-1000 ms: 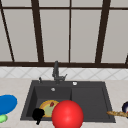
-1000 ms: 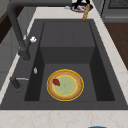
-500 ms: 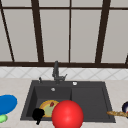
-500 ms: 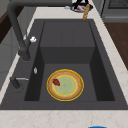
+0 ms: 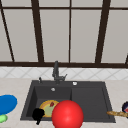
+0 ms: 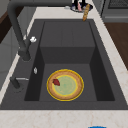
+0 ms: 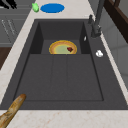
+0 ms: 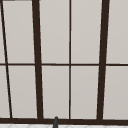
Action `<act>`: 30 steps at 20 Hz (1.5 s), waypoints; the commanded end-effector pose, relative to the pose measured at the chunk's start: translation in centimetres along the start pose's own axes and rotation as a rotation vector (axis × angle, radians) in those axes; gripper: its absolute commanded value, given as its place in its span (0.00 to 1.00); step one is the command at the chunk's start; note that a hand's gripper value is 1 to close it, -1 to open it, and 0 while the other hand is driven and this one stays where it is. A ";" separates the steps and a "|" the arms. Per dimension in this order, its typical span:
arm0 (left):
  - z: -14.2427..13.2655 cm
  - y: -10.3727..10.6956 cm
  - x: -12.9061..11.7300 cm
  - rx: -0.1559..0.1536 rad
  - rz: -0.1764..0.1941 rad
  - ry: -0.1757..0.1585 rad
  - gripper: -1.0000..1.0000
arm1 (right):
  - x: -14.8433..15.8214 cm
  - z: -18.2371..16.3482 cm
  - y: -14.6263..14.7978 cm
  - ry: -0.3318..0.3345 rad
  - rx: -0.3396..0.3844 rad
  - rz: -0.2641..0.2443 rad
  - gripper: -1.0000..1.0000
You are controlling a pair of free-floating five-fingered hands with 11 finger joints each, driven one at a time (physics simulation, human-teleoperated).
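We've got the left hand (image 5: 38,115) out in front of the counter, grasp impossible to tell, well away from the yellow-rimmed plate (image 5: 47,108) lying flat in the basin, red ball (image 5: 67,115) alongside.

Plain matte-black robot hand (image 5: 38,114), rounded, human-like, unmarked

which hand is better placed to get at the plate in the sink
Probably the left: the left hand hovers out in front of the counter, on the same side as the plate in the left basin, in the front view.
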 end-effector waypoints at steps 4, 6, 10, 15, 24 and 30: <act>0.0 0.0 0.0 0.000 0.000 0.000 0.50 | 0.3 0.5 -0.6 0.036 -0.050 -0.015 1.00; 0.0 0.0 0.0 0.000 0.000 0.000 0.50 | 1.2 0.7 -1.3 0.054 -0.054 -0.019 1.00; 0.0 0.0 0.0 0.000 0.000 0.000 0.50 | 3.0 1.3 -3.1 0.108 -0.053 -0.017 1.00; 0.0 0.0 0.0 0.000 0.000 0.000 0.50 | 5.8 2.1 -5.8 0.153 -0.022 0.009 1.00; 0.0 0.0 0.0 0.000 0.000 0.000 0.50 | 12.6 1.0 -8.8 0.172 -0.030 0.056 1.00; 0.0 0.0 0.0 0.000 0.000 0.000 0.50 | 17.3 -0.7 -10.2 0.177 -0.018 0.059 1.00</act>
